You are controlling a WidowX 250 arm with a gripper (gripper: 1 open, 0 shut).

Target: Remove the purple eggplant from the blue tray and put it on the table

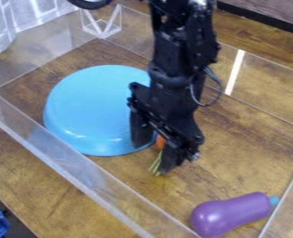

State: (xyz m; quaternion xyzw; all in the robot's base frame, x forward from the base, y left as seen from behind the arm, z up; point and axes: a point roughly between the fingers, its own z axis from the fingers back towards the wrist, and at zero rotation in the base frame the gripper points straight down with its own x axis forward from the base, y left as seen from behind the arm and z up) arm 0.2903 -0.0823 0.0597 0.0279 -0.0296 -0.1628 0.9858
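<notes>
- Black robot gripper (170,153) hangs low over the orange toy carrot (161,160); I cannot tell whether its jaws are parted.
- Glossy purple plastic eggplant (231,213) lies on the dark wood-grain table (254,130), well apart from the round light-blue tray (84,107).
- Risk: closing here would likely grab the carrot.

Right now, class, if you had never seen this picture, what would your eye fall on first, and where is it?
The black robot arm, standing in the middle with its pincer down at the table, mostly hiding an orange carrot. Left of it sits the big blue tray, with nothing on it. The purple eggplant lies on the table at the bottom right, apart from the tray.
</notes>
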